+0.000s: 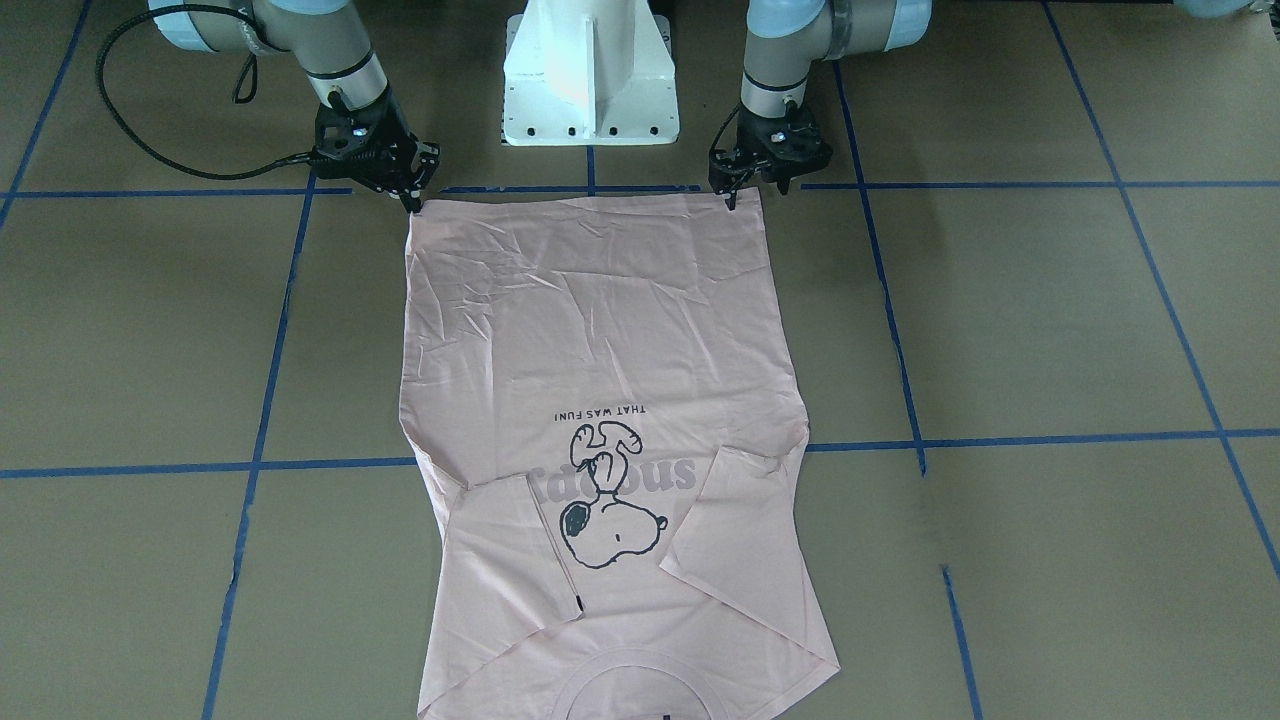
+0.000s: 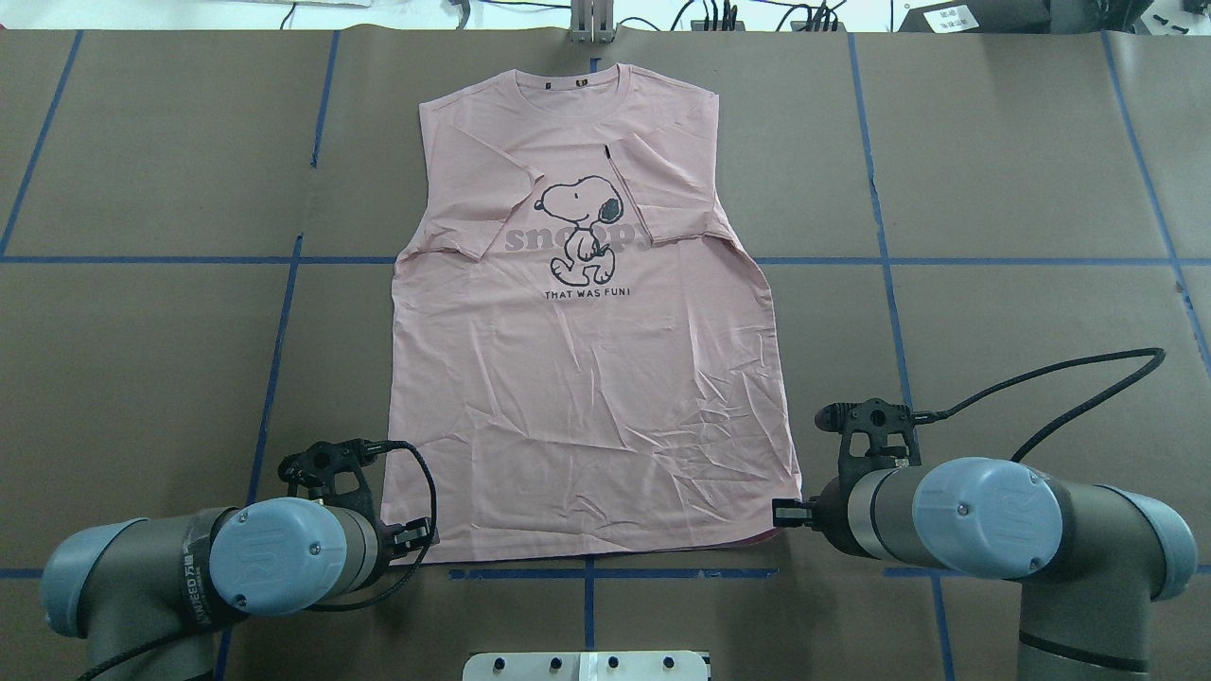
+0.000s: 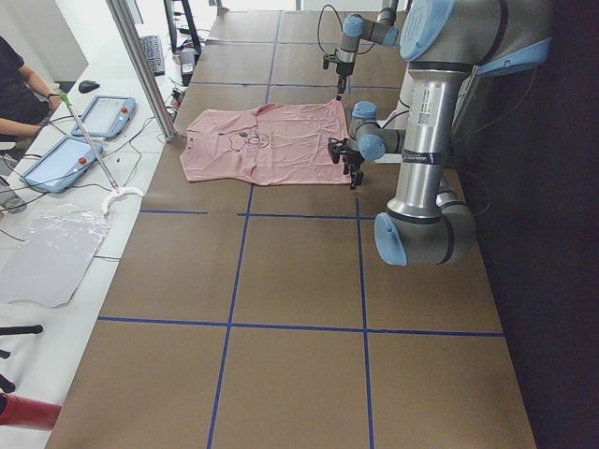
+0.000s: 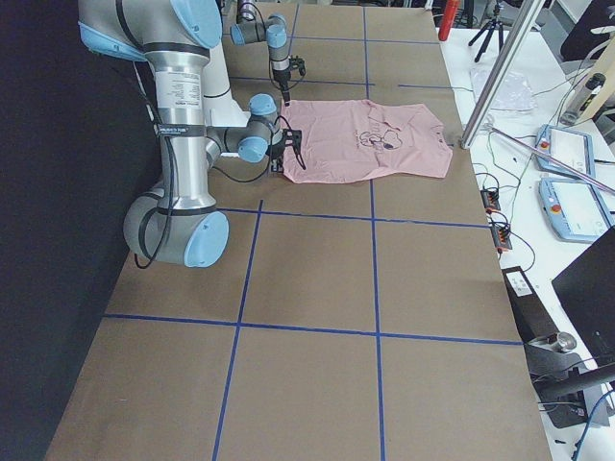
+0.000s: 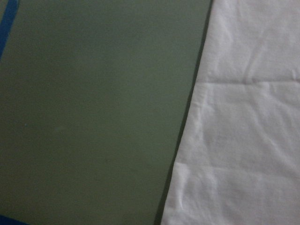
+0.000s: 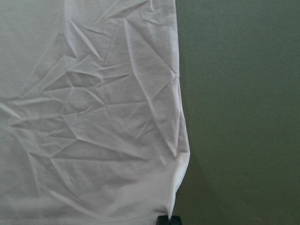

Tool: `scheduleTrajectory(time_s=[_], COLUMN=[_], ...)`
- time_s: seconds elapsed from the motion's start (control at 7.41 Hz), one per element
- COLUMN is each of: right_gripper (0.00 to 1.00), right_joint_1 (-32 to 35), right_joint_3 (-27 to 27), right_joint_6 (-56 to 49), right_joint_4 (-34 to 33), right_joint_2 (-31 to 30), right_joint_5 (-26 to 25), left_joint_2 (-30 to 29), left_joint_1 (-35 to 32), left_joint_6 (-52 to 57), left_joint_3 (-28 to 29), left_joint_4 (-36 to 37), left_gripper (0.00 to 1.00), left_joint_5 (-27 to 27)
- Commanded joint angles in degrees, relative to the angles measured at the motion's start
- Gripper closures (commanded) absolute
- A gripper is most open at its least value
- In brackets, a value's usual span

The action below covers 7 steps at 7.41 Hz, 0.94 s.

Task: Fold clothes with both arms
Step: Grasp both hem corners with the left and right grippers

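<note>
The pale pink T-shirt (image 1: 600, 320) lies flat on the brown table, print side up, with both sleeves folded in over the dog print (image 2: 582, 222). Its collar is on the far side from me and its hem is near my base. My left gripper (image 1: 734, 203) is down at one hem corner, and it also shows in the overhead view (image 2: 421, 537). My right gripper (image 1: 413, 205) is at the other hem corner (image 2: 783, 513). Only the right looks shut on its corner, the left is still open, with the cloth still flat. In the right wrist view a fingertip (image 6: 168, 220) sits at the shirt's corner. The left wrist view shows only the shirt's edge (image 5: 248, 140).
My white pedestal base (image 1: 590, 90) stands just behind the hem. Blue tape lines (image 1: 1000, 440) grid the brown table. Beyond the collar stands a metal post (image 3: 140, 65), with tablets (image 3: 103, 117) and a seated person on the operators' side.
</note>
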Motion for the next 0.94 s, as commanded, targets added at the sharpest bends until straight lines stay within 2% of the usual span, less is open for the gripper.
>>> scheduleTrajectory(time_s=[0.0,0.27,0.4,0.68,0.81], right_gripper=[1.0,1.0,1.0,1.0,1.0], right_joint_1=[0.1,0.2,0.3,2.3,3.1], right_joint_3=[0.0,0.4,0.7,1.6,2.6], right_joint_6=[0.0,0.0,0.0,0.0,0.0], right_joint_4=[0.1,0.0,0.0,0.0,-0.1], right_joint_2=[-0.1,-0.1,-0.2,-0.7,-1.1], right_joint_5=[0.2,0.3,0.7,2.9,4.0], left_joint_2=[-0.3,-0.4,-0.4,-0.6,-0.4], left_joint_1=[0.1,0.1,0.1,0.1,-0.1], left_joint_6=[0.1,0.5,0.3,0.1,0.8], left_joint_3=[-0.3,-0.2,-0.6,-1.6,-4.4], left_joint_4=[0.0,0.0,0.0,0.0,0.3], left_gripper=[0.75,0.96,1.0,1.0,1.0], left_joint_5=[0.0,-0.1,-0.1,-0.4,-1.1])
